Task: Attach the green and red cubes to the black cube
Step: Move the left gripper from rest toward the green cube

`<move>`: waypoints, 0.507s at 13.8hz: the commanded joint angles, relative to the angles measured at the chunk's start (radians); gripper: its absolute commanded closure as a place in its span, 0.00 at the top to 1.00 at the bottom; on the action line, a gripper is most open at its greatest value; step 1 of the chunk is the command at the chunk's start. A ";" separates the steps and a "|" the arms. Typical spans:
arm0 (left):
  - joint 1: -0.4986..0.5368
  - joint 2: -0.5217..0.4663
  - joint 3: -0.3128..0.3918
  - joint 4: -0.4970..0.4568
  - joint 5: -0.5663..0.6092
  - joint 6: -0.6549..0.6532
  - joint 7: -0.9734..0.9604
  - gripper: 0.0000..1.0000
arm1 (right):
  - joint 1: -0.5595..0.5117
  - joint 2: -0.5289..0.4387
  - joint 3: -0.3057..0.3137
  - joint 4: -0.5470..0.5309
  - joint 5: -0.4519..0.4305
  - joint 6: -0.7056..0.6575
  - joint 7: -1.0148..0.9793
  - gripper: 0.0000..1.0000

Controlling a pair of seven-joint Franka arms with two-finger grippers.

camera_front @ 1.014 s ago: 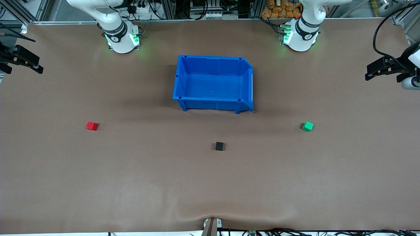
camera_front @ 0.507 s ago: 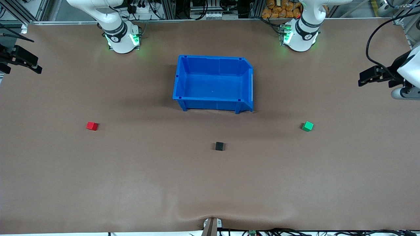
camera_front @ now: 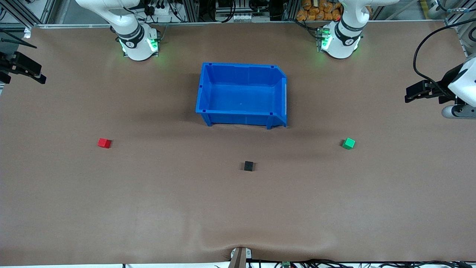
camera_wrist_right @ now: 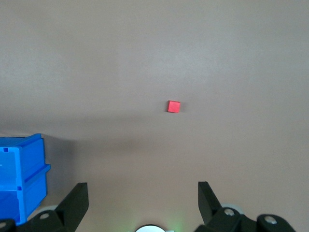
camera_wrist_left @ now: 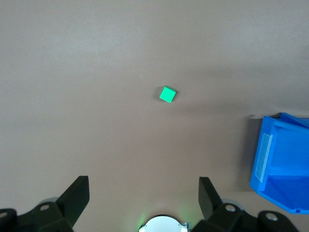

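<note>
On the brown worktop (camera_front: 148,208) the open blue plastic bin (camera_front: 241,95) is the landmark: the small matte black cube (camera_front: 248,166) lies nearer the camera than the bin. The bright green cube (camera_front: 348,143) lies toward the left arm's end and the bright red cube (camera_front: 104,143) toward the right arm's end, all untouched. The left gripper (camera_wrist_left: 144,191) and right gripper (camera_wrist_right: 143,193) hang high at their ends, jaws spread wide and empty; each should probably centre over its own cube, square its jaws to the cube's faces, then descend.
</note>
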 commanded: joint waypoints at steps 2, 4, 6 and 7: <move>0.003 0.018 -0.003 0.005 -0.009 0.007 -0.008 1.00 | -0.018 -0.024 0.006 -0.025 0.024 0.006 -0.012 1.00; 0.003 0.026 -0.003 -0.009 -0.007 0.030 -0.008 1.00 | -0.019 -0.024 0.006 -0.025 0.024 0.006 -0.012 1.00; 0.000 0.027 -0.003 -0.038 -0.004 0.061 -0.008 1.00 | -0.018 -0.023 0.006 -0.024 0.024 0.006 -0.012 1.00; -0.002 0.027 -0.004 -0.055 -0.001 0.073 -0.008 1.00 | -0.018 -0.023 0.006 -0.024 0.024 0.006 -0.014 1.00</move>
